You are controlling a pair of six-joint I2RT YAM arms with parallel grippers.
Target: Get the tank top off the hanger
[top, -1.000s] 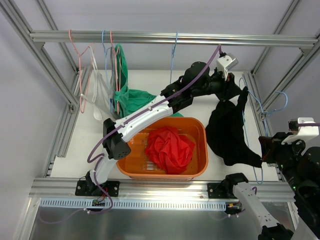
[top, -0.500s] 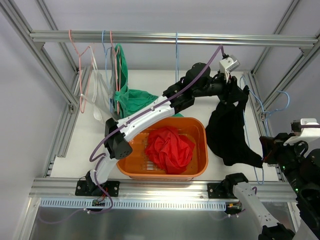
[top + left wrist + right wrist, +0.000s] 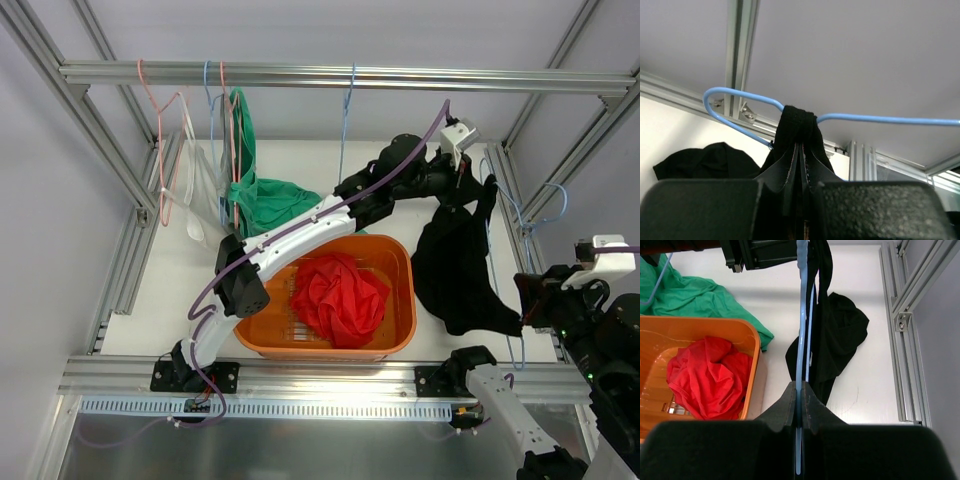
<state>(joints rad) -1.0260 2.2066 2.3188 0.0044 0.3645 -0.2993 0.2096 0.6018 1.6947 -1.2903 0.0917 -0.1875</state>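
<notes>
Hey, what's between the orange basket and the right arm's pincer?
The black tank top, hanging from the blue hanger that the right pincer clamps, fills that stretch; the top external view shows it beside the orange basket.

White table (image 3: 175, 285), orange basket (image 3: 411, 300), green cloth (image 3: 265, 202)

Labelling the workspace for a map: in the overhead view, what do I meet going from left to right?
Leftmost pink hanger → green garment → red garment → black tank top → right gripper.
</notes>
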